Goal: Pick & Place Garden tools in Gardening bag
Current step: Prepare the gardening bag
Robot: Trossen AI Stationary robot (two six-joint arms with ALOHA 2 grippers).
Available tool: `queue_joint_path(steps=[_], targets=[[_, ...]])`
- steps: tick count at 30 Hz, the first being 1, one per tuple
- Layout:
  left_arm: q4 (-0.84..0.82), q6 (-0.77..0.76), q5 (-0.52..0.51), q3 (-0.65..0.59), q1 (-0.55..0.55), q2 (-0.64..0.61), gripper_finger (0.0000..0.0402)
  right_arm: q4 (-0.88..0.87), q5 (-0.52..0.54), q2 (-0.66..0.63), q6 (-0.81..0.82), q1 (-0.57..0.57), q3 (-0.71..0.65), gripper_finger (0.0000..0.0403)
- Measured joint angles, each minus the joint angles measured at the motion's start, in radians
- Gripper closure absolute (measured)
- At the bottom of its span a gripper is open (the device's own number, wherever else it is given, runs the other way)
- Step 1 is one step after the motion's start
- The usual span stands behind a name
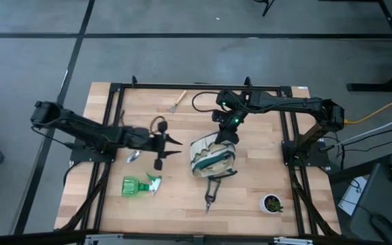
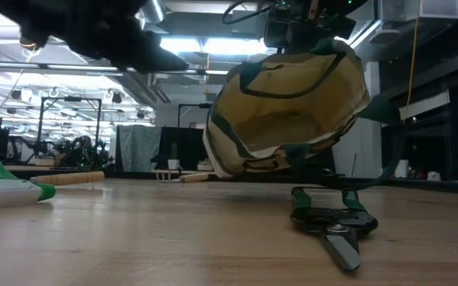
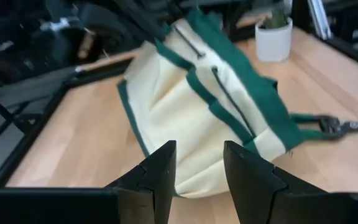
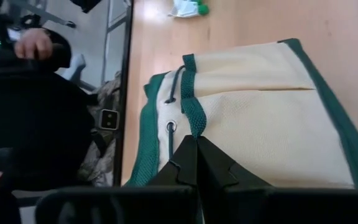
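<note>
The cream canvas bag with dark green trim is at the table's middle, tipped so that its mouth faces the near edge. My right gripper is shut on the bag's far top side. My left gripper is open and empty, just left of the bag and level with it. The black shears lie flat in front of the bag. The green spray bottle lies near left. The silvery trowel lies beneath my left arm. The wooden-handled rake lies at the far edge. My right gripper pinches the bag at its rim, on the green strap beside a metal eyelet, between its two shut fingers. The fingers come from above and from the far side. The bag hangs tilted below them; whether its lower side rests on the table I cannot tell.
A small white pot with a green plant stands near right. Black frame rails run along the table's left, right and far sides. A person's hand shows beyond the table in the right wrist view.
</note>
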Motion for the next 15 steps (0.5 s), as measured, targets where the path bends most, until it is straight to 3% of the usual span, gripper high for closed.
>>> queue_joint_path(steps=[6, 15], targets=[[-0.091, 0.001, 0.069, 0.115, 0.0, 0.092, 0.025, 0.0, -0.034, 0.0, 0.003, 0.0, 0.0, 0.0403], [-0.15, 0.183, 0.104, 0.249, 0.0, 0.225, 0.0192, 0.0, -0.034, 0.0, 0.008, 0.0, 0.0, 0.0403]])
